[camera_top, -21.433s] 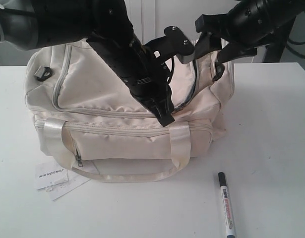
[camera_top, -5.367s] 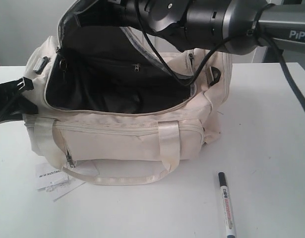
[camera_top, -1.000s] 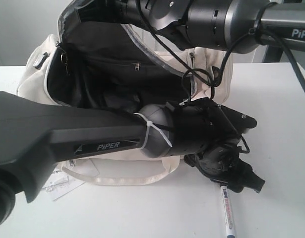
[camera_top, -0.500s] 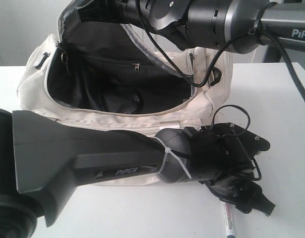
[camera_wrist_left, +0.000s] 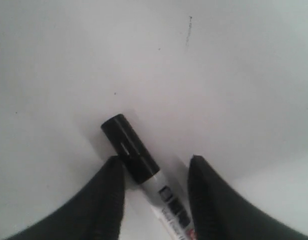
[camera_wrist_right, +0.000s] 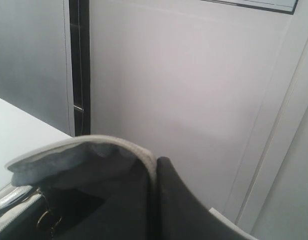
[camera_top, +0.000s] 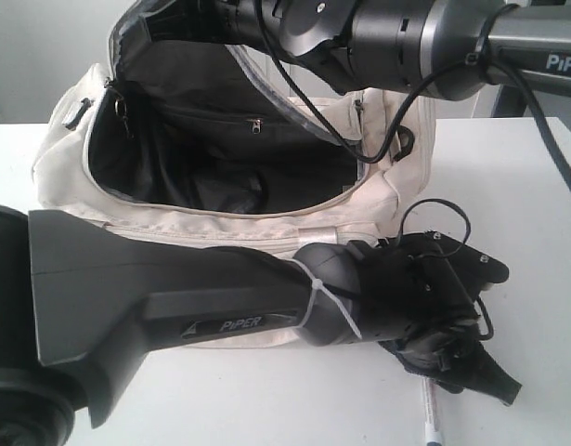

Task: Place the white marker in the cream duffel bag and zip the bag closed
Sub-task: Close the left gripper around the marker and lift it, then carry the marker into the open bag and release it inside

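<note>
The cream duffel bag (camera_top: 71, 158) stands open on the table, its dark lining (camera_top: 220, 158) showing. My right gripper (camera_wrist_right: 156, 167) is shut on the raised lid flap (camera_wrist_right: 88, 150) and holds it up at the top of the exterior view. The white marker (camera_top: 429, 415) lies on the table in front of the bag's right end, mostly covered by my left gripper (camera_top: 471, 376). In the left wrist view the left gripper (camera_wrist_left: 155, 160) is open. Its two fingers (camera_wrist_left: 111, 195) straddle the marker (camera_wrist_left: 166, 192) just behind the black cap (camera_wrist_left: 126, 145), down at table level.
The left arm (camera_top: 174, 297) lies across the bag's front, hiding the handles and front pocket. The right arm (camera_top: 406, 42) spans the top above the bag. Bare white table (camera_top: 517, 204) lies to the right of the bag.
The left arm has stayed across the bag's front, and its gripper has dropped a little further over the marker. The right arm and the raised flap have stayed put.
</note>
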`<state>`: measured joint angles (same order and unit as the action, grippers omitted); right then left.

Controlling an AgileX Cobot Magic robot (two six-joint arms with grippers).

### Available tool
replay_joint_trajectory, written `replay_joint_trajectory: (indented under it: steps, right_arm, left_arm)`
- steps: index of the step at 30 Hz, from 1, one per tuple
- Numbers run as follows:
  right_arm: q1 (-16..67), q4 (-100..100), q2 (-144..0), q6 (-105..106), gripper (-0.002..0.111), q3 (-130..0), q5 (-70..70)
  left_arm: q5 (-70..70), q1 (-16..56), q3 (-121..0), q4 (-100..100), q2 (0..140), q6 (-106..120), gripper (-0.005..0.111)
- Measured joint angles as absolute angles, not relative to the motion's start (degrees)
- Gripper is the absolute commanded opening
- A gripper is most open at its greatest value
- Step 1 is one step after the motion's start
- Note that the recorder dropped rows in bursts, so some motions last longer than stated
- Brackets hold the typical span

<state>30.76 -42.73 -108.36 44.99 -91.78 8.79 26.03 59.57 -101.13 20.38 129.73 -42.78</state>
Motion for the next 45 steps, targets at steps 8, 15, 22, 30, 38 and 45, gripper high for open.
replay_joint_trajectory:
  steps: [8,15,22,30,38,45]
  right_arm:
    - [30.8,-42.7,-108.4,45.0,0.000,-91.8,8.8]
    - [30.8,-42.7,-108.4,45.0,0.000,-91.8,8.8]
    - [30.8,-42.7,-108.4,45.0,0.000,-91.8,8.8]
    - [30.8,-42.7,-108.4,44.4,0.000,-91.8,8.8]
    - [30.8,-42.7,-108.4,43.9,0.000,-91.8,8.8]
    - [30.8,-42.7,-108.4,43.9,0.000,-91.8,8.8]
  left_arm:
    - [28.0,59.8,-101.3,15.9,129.3,-35.8,0.000]
    - [34.4,59.8,-101.1,14.4,122.3,-24.4,0.000]
    - [40.7,60.0,-100.9,14.4,118.1,-18.6,0.000]
    - [41.0,60.0,-91.4,14.7,114.1,-15.9,0.000]
    - [37.4,60.2,-79.8,15.3,103.1,-15.0,0.000]
    - [35.0,60.3,-70.7,21.2,94.1,-18.8,0.000]
